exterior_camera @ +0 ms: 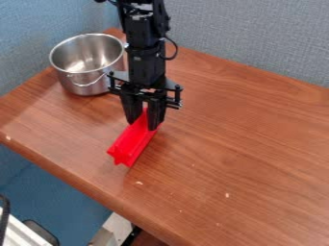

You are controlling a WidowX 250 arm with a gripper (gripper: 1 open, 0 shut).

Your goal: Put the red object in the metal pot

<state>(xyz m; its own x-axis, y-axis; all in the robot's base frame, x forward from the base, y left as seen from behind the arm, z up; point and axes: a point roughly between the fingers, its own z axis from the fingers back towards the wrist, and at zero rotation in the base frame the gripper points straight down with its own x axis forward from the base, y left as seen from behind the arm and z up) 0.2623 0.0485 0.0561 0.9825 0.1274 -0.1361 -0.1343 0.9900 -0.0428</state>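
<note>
Camera view, landmark: I take the metal pot [85, 63] as my reference; it stands upright near the far left corner of the wooden table [244, 135], mouth open, and I see nothing inside it.

Camera view, arm: my one arm comes down from the top of the picture just to the right of the pot, pointing straight down at the tabletop.

Camera view, gripper: the gripper [146, 121] sits nearer the camera than the pot and a little to its right, fingers drawn together on the far end of the red object [130, 145].

Camera view, red object: it lies in front of the pot, well apart from it, running from the fingers toward the table's near edge. Its near end looks to rest on or just above the wood; I cannot tell which.

Camera view, step in hand: I judge the bar is pinched and the lift has just begun.

Risk, end grip: I am holding a long bar by one end, so it may swing or pivot in the fingers when I raise it.

Risk, slip: smooth plastic and a narrow pinch; a quick move could shake it loose onto the table or over the near edge.

Risk, pot rim: the bar looks about as long as the pot is wide; carried low or level, it could strike the rim, bridge the mouth, or shove the pot.

Risk, handle: the pot's handle hangs down across its near side, so it could snag the bar.
</note>
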